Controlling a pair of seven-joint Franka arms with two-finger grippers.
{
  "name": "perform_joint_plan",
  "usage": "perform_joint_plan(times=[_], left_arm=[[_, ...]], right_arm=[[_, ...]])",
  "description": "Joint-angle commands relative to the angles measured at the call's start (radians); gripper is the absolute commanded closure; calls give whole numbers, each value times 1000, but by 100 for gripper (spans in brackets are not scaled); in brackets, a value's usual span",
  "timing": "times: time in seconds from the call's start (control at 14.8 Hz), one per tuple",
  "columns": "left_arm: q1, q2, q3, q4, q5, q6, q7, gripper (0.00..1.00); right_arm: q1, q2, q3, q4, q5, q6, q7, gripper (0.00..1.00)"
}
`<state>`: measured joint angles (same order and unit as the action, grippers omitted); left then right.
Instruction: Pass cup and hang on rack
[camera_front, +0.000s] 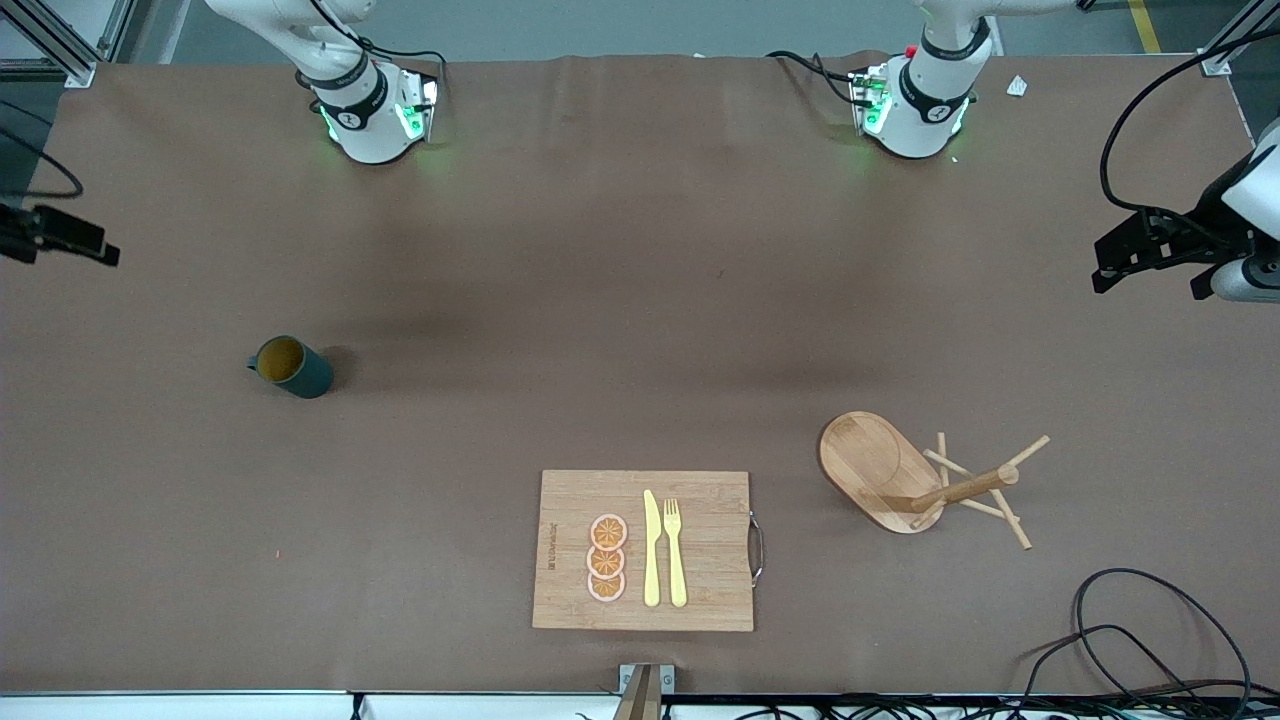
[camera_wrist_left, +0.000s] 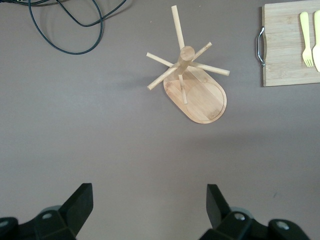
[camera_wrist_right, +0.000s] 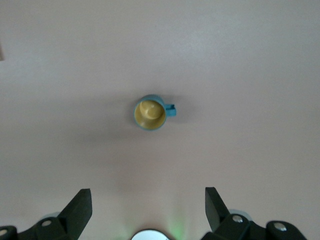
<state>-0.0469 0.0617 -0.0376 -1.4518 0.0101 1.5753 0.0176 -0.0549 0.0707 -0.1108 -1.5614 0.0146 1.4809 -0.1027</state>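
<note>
The dark teal cup (camera_front: 290, 366) stands upright on the brown table toward the right arm's end, its handle pointing to that end. It also shows in the right wrist view (camera_wrist_right: 150, 113), yellowish inside. The wooden rack (camera_front: 900, 475) stands on its oval base toward the left arm's end, nearer to the front camera than the cup; the left wrist view shows it from above (camera_wrist_left: 192, 82). My right gripper (camera_wrist_right: 148, 202) is open and empty, high over the table's right-arm edge (camera_front: 60, 238). My left gripper (camera_wrist_left: 148, 200) is open and empty, high over the left-arm edge (camera_front: 1150, 250).
A bamboo cutting board (camera_front: 570, 600) with a metal handle lies near the table's front edge, between cup and rack. It carries a yellow knife (camera_front: 651, 550), a yellow fork (camera_front: 675, 550) and three orange slices (camera_front: 607, 558). Black cables (camera_front: 1140, 640) loop at the front corner by the rack.
</note>
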Motion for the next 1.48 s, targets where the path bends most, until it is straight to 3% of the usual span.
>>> perform_joint_plan(times=[0.0, 0.27, 0.4, 0.74, 0.94, 1.41], left_arm=[[6, 10, -4, 21, 2, 2, -2, 0], [6, 10, -4, 21, 4, 2, -4, 0], [6, 10, -5, 21, 7, 2, -7, 0], [6, 10, -5, 21, 10, 2, 1, 0], [6, 10, -4, 21, 5, 2, 2, 0], [7, 10, -4, 21, 2, 2, 7, 0]], right_arm=[[-16, 49, 13, -2, -8, 39, -24, 0], [-46, 49, 16, -181, 11, 203, -207, 0], [-57, 49, 13, -276, 74, 289, -300, 0], [-46, 69, 16, -520, 84, 577, -505, 0], [-54, 155, 17, -542, 84, 705, -701, 0], [-28, 267, 20, -543, 84, 852, -785, 3]])
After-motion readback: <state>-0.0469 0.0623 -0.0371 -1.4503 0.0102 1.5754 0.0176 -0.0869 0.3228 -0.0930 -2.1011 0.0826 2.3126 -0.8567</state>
